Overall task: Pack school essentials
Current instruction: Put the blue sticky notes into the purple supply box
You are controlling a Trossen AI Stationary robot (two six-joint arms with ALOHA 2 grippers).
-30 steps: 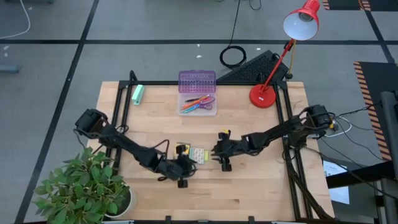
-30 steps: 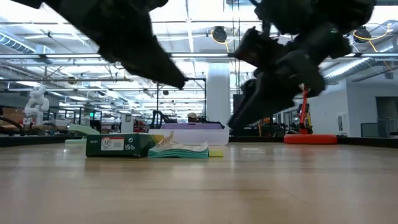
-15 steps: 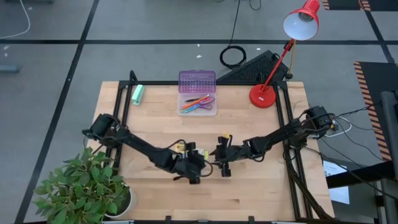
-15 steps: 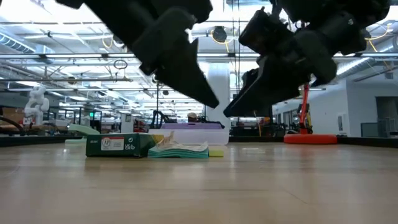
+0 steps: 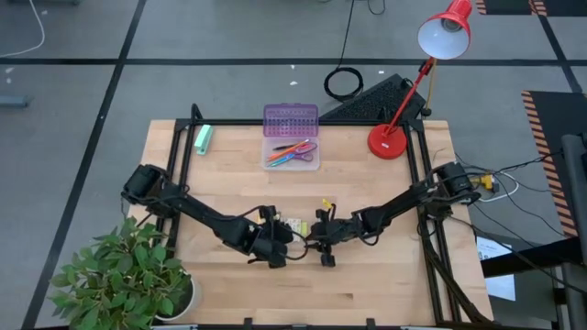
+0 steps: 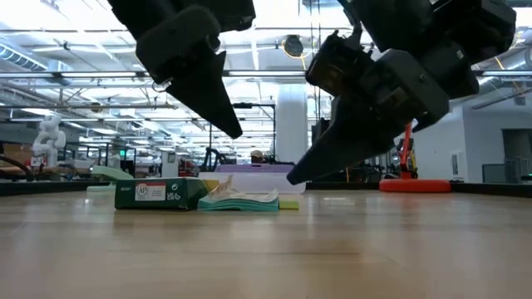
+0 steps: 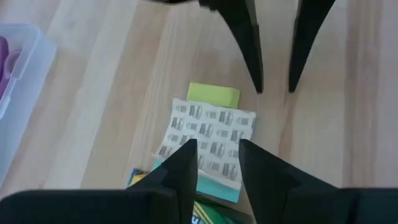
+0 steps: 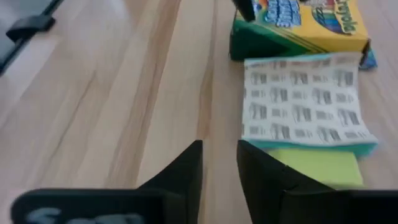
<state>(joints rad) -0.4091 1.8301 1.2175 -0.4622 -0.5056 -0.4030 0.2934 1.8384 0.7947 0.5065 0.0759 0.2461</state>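
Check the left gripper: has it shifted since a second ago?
Yes. The left gripper has moved rightward along the table, now just past the crayon box.

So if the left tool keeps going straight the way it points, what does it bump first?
Probably the small stationery set with the barcode card, lying right ahead of the left tool; the yellow piece lies beyond.

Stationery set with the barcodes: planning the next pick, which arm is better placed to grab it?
Probably the left. The left gripper hangs open directly over the stationery set. The right gripper, also open, sits beyond the small yellow piece, farther from the set.
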